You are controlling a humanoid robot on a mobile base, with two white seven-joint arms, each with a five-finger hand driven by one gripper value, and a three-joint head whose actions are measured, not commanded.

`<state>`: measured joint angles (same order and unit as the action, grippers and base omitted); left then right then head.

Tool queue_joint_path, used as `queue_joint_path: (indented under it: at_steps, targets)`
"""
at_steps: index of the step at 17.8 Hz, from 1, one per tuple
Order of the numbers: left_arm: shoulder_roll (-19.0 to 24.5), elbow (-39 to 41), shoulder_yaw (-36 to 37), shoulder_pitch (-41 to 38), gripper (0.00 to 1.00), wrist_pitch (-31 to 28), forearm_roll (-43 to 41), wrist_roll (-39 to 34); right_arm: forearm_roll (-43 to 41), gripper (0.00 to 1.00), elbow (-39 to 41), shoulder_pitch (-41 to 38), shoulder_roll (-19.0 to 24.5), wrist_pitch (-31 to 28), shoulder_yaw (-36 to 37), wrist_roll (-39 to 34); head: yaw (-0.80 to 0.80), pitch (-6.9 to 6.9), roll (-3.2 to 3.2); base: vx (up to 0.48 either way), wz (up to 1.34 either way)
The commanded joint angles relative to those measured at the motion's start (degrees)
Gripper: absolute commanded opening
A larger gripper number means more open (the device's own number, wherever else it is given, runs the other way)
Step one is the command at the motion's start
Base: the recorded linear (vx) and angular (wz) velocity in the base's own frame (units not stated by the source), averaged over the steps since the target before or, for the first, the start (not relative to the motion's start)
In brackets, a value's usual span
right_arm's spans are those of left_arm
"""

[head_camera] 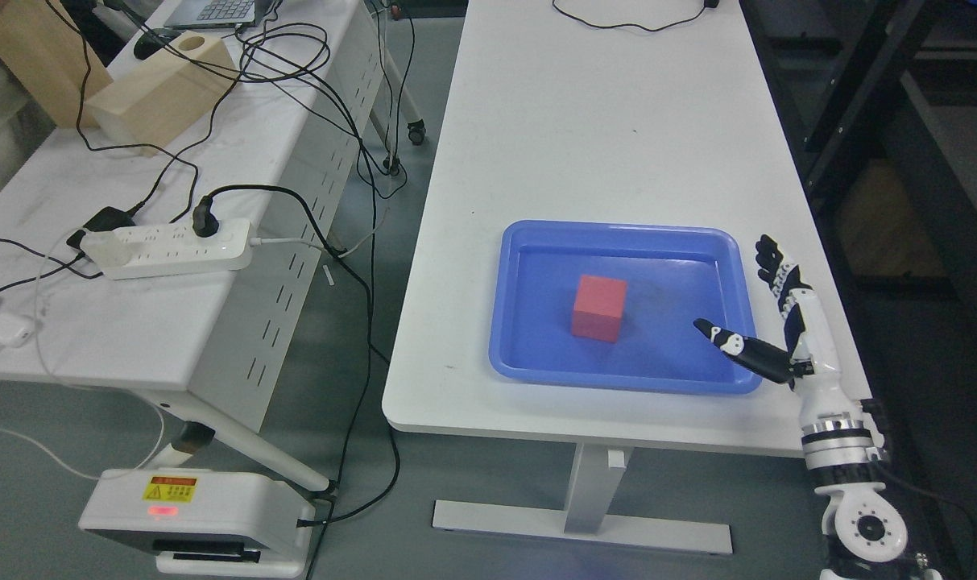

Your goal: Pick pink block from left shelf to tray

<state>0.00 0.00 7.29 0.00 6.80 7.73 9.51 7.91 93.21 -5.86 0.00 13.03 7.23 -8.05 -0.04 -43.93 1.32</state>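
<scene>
Nearest, the right hand (782, 318) comes up from the lower right beside the tray's right rim, fingers spread and holding nothing, thumb reaching over the rim. Beyond it, the pink block (599, 308) sits upright near the middle of the blue tray (617, 234) on the white table (601, 121).

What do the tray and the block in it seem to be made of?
The tray looks like glossy blue plastic: light reflects on its floor and its rim is smoothly moulded. The block has dull, even pink-red faces with sharp edges; painted wood or foam, I cannot tell which.
</scene>
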Motion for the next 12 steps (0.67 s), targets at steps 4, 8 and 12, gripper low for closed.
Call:
queue_joint_path:
  at_steps: [4,8,12]
  targets:
    - [1.0,1.0,0.0,-1.1,1.0,0.0,0.0,0.0,-13.9,0.99,-1.5,-0.5,-1.0,-7.8,0.0,1.8,0.0,0.0,0.0,-0.14,0.09]
    - [1.0,1.0,0.0,-1.1,1.0,0.0,0.0,0.0,-14.3,0.99,-0.9,-1.5,-1.0,-7.7,1.0,1.4,0.0,0.0,0.0,-0.133,0.0]
    - [1.0,1.0,0.0,-1.1,1.0,0.0,0.0,0.0,-14.4,0.99,-1.0,-2.5,-1.0,-7.7,1.4,1.1,0.0,0.0,0.0,-0.142,-0.29]
